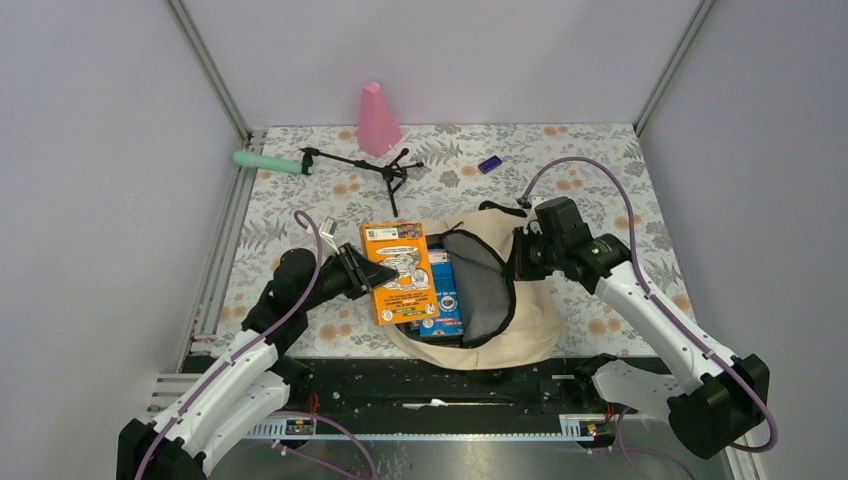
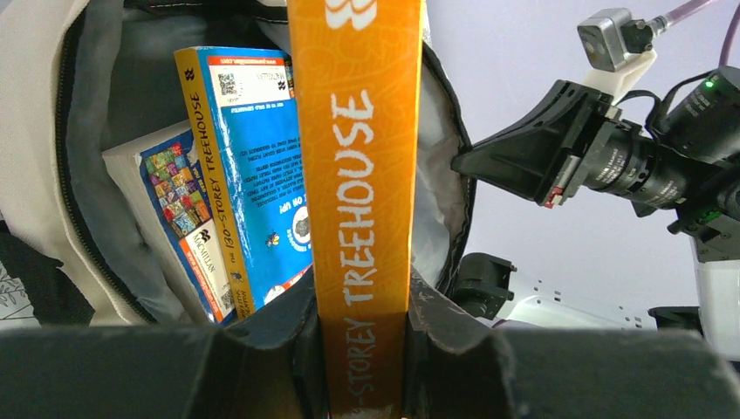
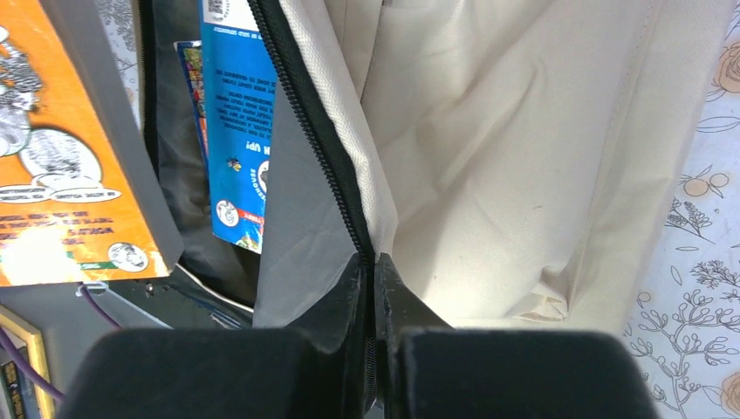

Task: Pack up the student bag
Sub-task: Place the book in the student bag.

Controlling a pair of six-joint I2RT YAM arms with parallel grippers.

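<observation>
- Left gripper [image 1: 378,272] [image 2: 362,336] was clamped on an orange book [image 1: 400,270] [image 2: 358,175], one finger on each cover, spine facing the wrist camera.
- Orange book was held flat over the bag's mouth, its far end at the opening.
- Right gripper [image 1: 520,256] [image 3: 375,292] was pinched tight on the bag's [image 1: 535,320] [image 2: 35,131] [image 3: 506,157] zipper edge [image 3: 327,166], grey lining on one side of the jaws and cream fabric on the other.
- Bag lay on the table [image 1: 600,160] between the two arms, near the front edge, mouth open toward the left arm.
- A blue book [image 1: 447,300] [image 2: 262,175] [image 3: 236,131] sat inside the bag, with another book [image 2: 174,201] with a colourful cover beside it.
- At the back of the table: pink cone [image 1: 378,120], black tripod [image 1: 375,168], green handle [image 1: 270,162], small purple item [image 1: 489,164], all well apart from the bag.
</observation>
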